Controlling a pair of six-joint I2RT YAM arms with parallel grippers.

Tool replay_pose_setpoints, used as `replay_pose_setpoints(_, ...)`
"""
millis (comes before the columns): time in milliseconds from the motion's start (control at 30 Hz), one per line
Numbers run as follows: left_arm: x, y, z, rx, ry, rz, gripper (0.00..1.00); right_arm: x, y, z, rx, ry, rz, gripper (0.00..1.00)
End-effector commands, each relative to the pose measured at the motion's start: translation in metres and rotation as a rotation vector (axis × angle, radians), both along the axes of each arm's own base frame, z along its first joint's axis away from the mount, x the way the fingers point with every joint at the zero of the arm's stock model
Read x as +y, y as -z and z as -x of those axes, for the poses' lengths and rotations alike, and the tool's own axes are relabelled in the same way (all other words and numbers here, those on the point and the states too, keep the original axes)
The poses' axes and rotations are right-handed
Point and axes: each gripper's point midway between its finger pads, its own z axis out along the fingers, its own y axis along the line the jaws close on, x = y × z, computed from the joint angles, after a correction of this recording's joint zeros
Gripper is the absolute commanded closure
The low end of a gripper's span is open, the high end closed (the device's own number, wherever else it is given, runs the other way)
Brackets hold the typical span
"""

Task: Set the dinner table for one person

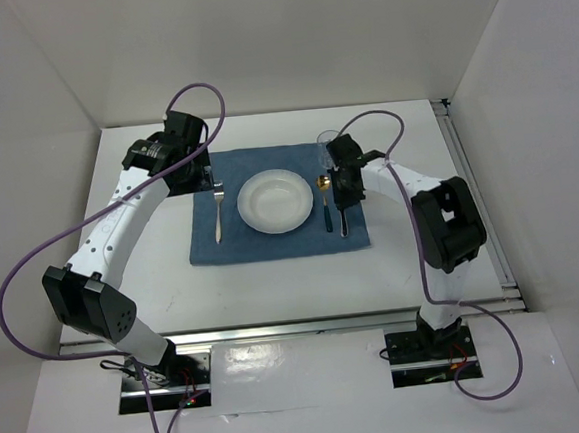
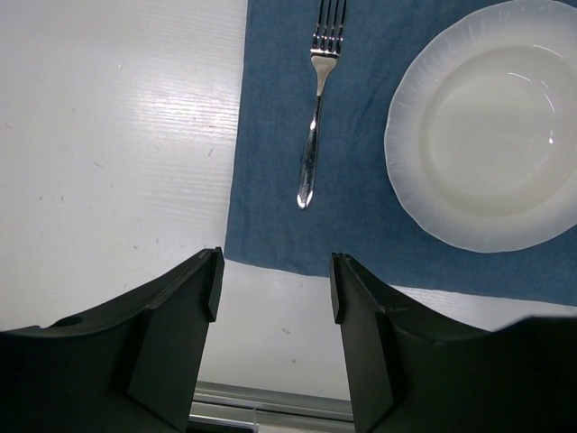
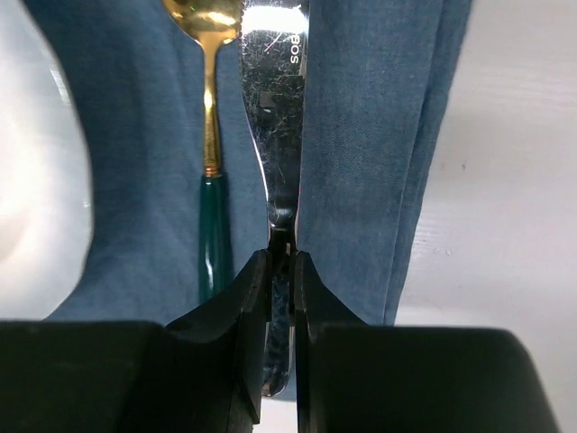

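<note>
A blue cloth mat [image 1: 271, 240] lies on the white dinner table [image 1: 153, 267]. On the mat are a white plate [image 1: 275, 200], a fork [image 1: 218, 212] to its left, and a gold spoon with a green handle [image 1: 326, 206] to its right. My right gripper [image 1: 345, 190] is shut on a silver knife [image 3: 275, 117] and holds it low over the mat [image 3: 361, 135], right of the spoon [image 3: 209, 90]. My left gripper [image 2: 275, 271] is open and empty, above the table [image 2: 117, 135] near the mat's left side [image 2: 270, 135]. The fork [image 2: 315, 126] and plate [image 2: 487, 126] lie ahead of it.
A clear glass [image 1: 326, 139] stands at the mat's far right corner, partly behind my right wrist. Metal rails run along the table's right edge [image 1: 473, 192] and near edge [image 1: 278, 328]. White walls enclose the far side and both flanks.
</note>
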Motion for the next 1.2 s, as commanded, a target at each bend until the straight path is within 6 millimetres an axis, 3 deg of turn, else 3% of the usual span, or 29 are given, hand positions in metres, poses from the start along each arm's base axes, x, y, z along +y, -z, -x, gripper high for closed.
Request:
replay_pose_setpoints(0,0.003,-0.01,-0.002,-0.043,-0.007,-0.011,0.33,0.012,-0.016,-0.024,-0.09,-0.046,0.001,0.96)
replay_pose_setpoints(200,0.008,-0.01,0.0,-0.05,-0.021,-0.03,0.33,0.011,-0.001,-0.031,-0.058,-0.044,0.061,0.88)
replay_pose_setpoints(300,0.008,-0.015,-0.001,-0.069,-0.021,-0.023,0.33,0.008,-0.001,-0.032,-0.064,-0.015,0.068,0.78)
replay_pose_setpoints(367,0.008,-0.015,-0.001,-0.069,-0.021,-0.023,0.33,0.009,-0.008,-0.037,-0.079,0.01,0.06,0.62)
replay_pose_setpoints(500,0.007,-0.018,-0.002,-0.077,-0.021,-0.02,0.33,0.003,-0.01,-0.036,-0.065,0.047,0.087,0.59)
replay_pose_setpoints(633,0.008,-0.02,-0.001,-0.076,-0.014,-0.025,0.33,0.0,-0.038,-0.035,-0.114,0.097,0.062,0.27)
replay_pose_setpoints(667,0.008,-0.02,-0.001,-0.076,-0.014,-0.025,0.33,-0.002,-0.049,-0.031,-0.13,0.098,0.055,0.15)
replay_pose_setpoints(733,0.007,-0.024,-0.002,-0.085,-0.014,-0.022,0.33,-0.009,-0.065,-0.027,-0.153,0.14,0.063,0.11)
replay_pose_setpoints(767,0.008,-0.026,0.001,-0.085,-0.014,-0.022,0.33,-0.016,-0.08,-0.02,-0.161,0.174,0.044,0.0)
replay_pose_setpoints(833,0.008,-0.029,0.0,-0.095,-0.015,-0.019,0.33,-0.037,-0.098,-0.015,-0.177,0.272,0.023,0.0)
replay_pose_setpoints(867,0.008,-0.029,0.0,-0.095,-0.015,-0.019,0.33,-0.055,-0.111,-0.005,-0.185,0.328,0.026,0.0)
replay_pose_setpoints(967,0.006,-0.036,0.0,-0.112,-0.017,0.001,0.33,-0.083,-0.137,0.015,-0.227,0.422,0.016,0.0)
replay_pose_setpoints(1000,0.007,-0.039,0.001,-0.121,-0.017,0.004,0.33,-0.098,-0.137,0.021,-0.234,0.456,0.037,0.0)
replay_pose_setpoints(1067,0.006,-0.042,0.003,-0.127,-0.012,0.014,0.33,-0.107,-0.151,0.037,-0.264,0.483,0.028,0.0)
replay_pose_setpoints(1133,0.006,-0.049,0.004,-0.153,-0.012,0.024,0.33,-0.122,-0.149,0.05,-0.27,0.526,0.036,0.0)
replay_pose_setpoints(1167,0.005,-0.051,0.002,-0.162,-0.012,0.027,0.33,-0.124,-0.162,0.056,-0.32,0.53,0.01,0.0)
